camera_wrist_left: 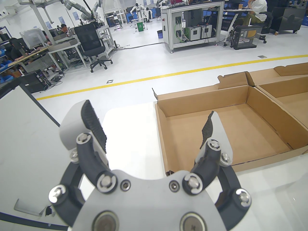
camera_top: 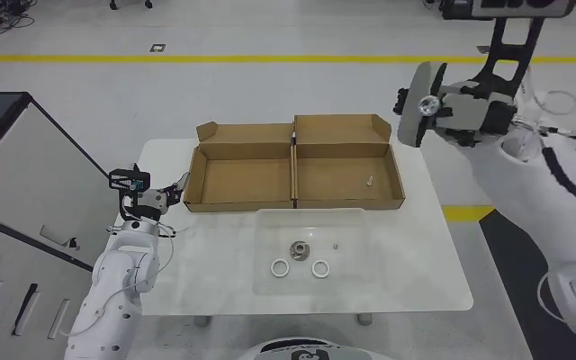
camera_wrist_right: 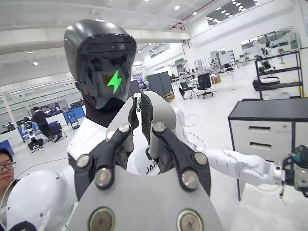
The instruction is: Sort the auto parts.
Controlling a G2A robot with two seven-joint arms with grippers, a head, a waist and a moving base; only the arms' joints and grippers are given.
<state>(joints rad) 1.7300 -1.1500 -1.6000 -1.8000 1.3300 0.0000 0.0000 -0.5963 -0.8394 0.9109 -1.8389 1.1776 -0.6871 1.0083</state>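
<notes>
A clear tray (camera_top: pixel 378 270) at the table's front holds a grey metal hub (camera_top: pixel 296 247), two white rings (camera_top: pixel 281 267) (camera_top: pixel 320 267) and a tiny screw (camera_top: pixel 335 243). Behind it lies a cardboard box (camera_top: pixel 292 208) with two compartments; a small bolt (camera_top: pixel 370 180) lies in the right one. My right gripper (camera_wrist_right: pixel 139 99) is raised high off the table's back right corner (camera_top: pixel 430 103), shut on a small threaded part (camera_wrist_right: pixel 137 103). My left gripper (camera_wrist_left: pixel 149 118) hovers open and empty at the table's left edge (camera_top: pixel 175 191), beside the box's left compartment (camera_wrist_left: pixel 228 131).
A grey cabinet (camera_top: pixel 36 180) stands close to the table's left side, by the left arm. The white table (camera_top: pixel 423 234) has bare room to the right of the tray and box. Floor with a yellow line (camera_top: pixel 270 58) lies beyond.
</notes>
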